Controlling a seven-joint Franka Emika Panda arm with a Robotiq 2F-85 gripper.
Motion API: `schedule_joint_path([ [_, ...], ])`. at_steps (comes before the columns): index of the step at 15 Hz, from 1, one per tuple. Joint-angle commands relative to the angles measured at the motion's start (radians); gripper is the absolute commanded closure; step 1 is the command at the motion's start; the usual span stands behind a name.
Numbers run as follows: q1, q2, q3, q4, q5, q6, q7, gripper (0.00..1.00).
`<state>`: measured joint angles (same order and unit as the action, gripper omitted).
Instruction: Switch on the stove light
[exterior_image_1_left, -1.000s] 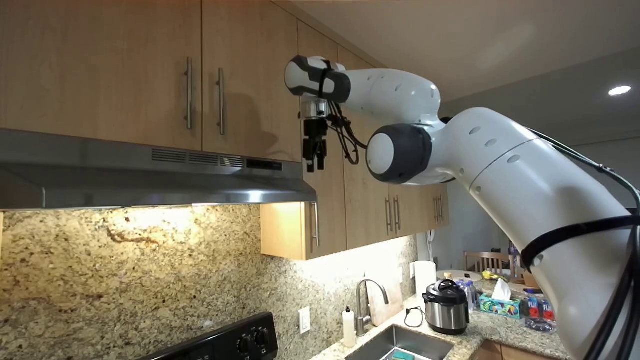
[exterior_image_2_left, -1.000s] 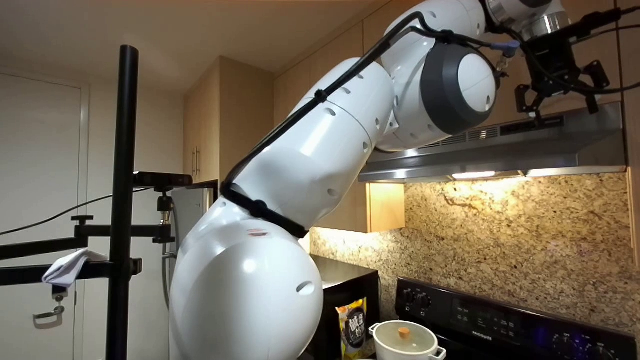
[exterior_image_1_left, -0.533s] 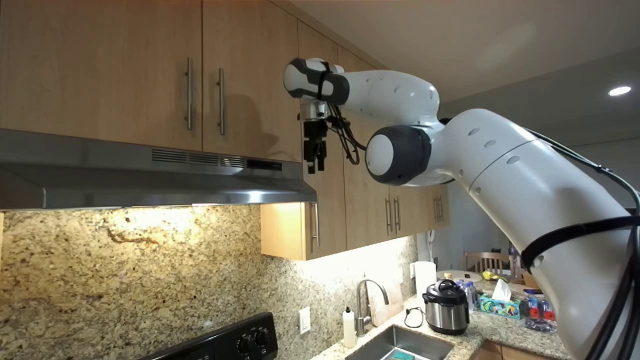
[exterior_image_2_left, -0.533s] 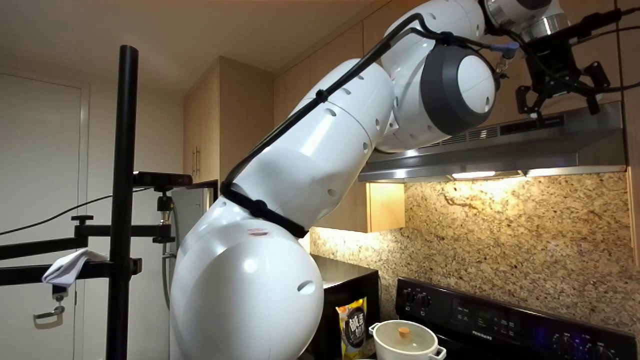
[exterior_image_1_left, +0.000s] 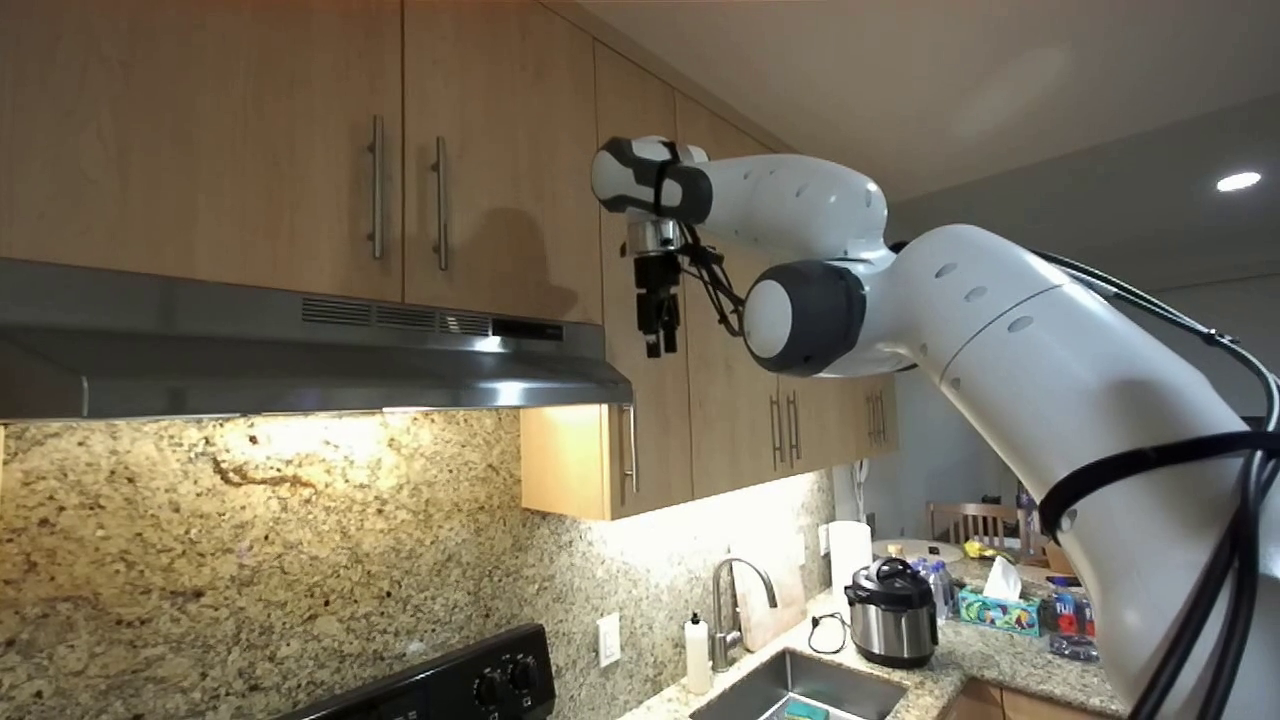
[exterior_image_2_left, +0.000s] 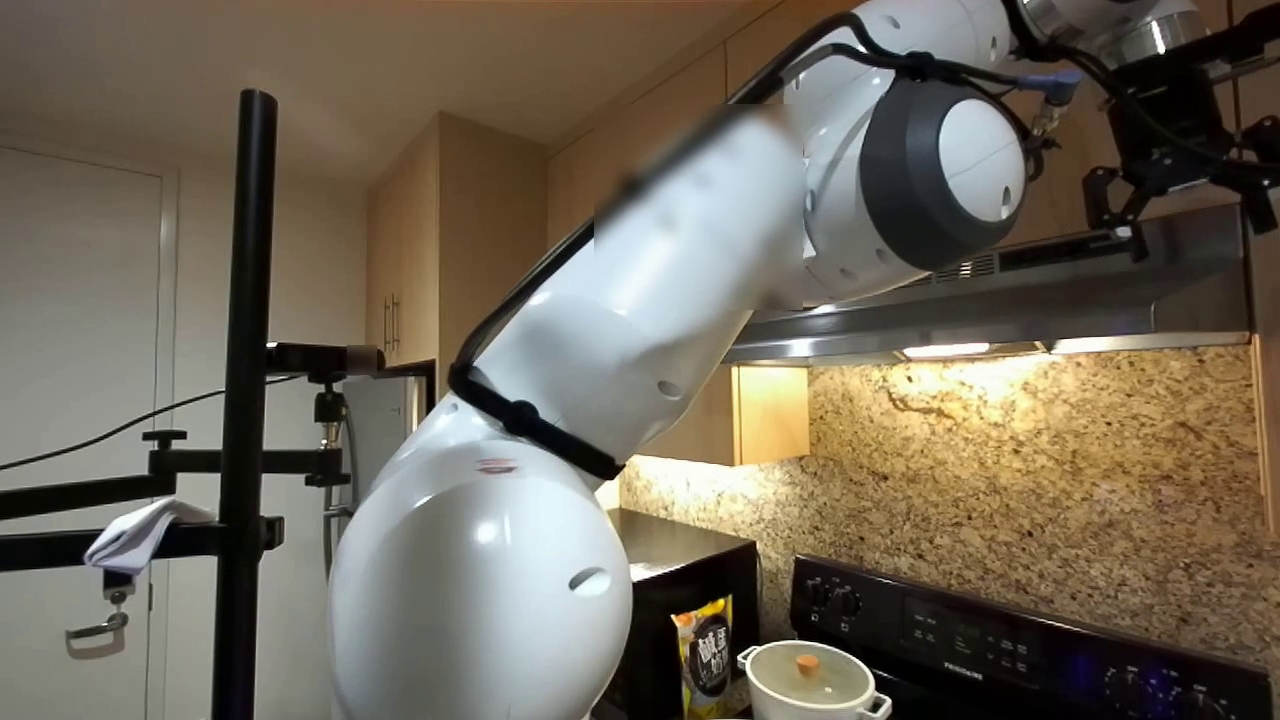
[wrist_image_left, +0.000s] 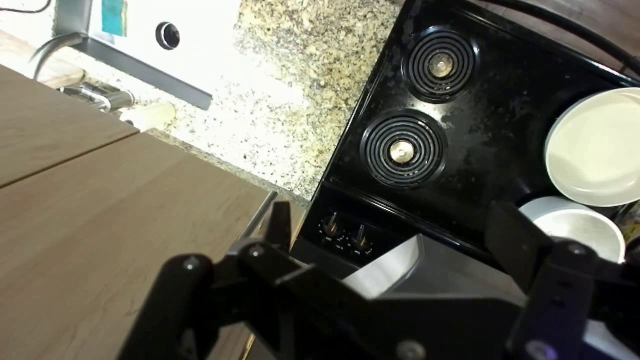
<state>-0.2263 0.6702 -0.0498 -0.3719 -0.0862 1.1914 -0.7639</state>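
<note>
The stove light (exterior_image_2_left: 947, 350) glows warm white beneath the stainless-steel range hood (exterior_image_2_left: 1000, 322), brightening the granite backsplash. A dark control strip (exterior_image_1_left: 527, 329) sits at one end of the hood's front face. My gripper (exterior_image_1_left: 661, 347) points downward, off that end of the hood in an exterior view and apart from it as far as I can tell. From the opposite side, the gripper (exterior_image_2_left: 1195, 235) overlaps the hood in the picture. In the wrist view its fingers (wrist_image_left: 515, 240) stand wide apart, with nothing held; a hood corner (wrist_image_left: 450, 270) appears behind the gap.
Light-wood cabinet doors (exterior_image_1_left: 500, 130) with bar handles (exterior_image_1_left: 442, 203) rise above the hood. Below lies the black stove (wrist_image_left: 490, 135) with coil burners and a white pan (wrist_image_left: 595, 147). A lidded white pot (exterior_image_2_left: 810, 680) and a black pole (exterior_image_2_left: 245, 400) also stand nearby.
The arm and gripper have shifted rightward in both exterior views and slightly lower, mostly in the last half second. The stove light stays lit and the gripper stays open.
</note>
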Motion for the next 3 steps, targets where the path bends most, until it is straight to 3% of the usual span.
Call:
schedule_joint_path([
  [1,0.0,-0.004,0.0,-0.009,0.0,0.003,0.002,0.0],
  [3,0.005,-0.008,0.0,-0.017,-0.001,0.007,0.003,0.0],
])
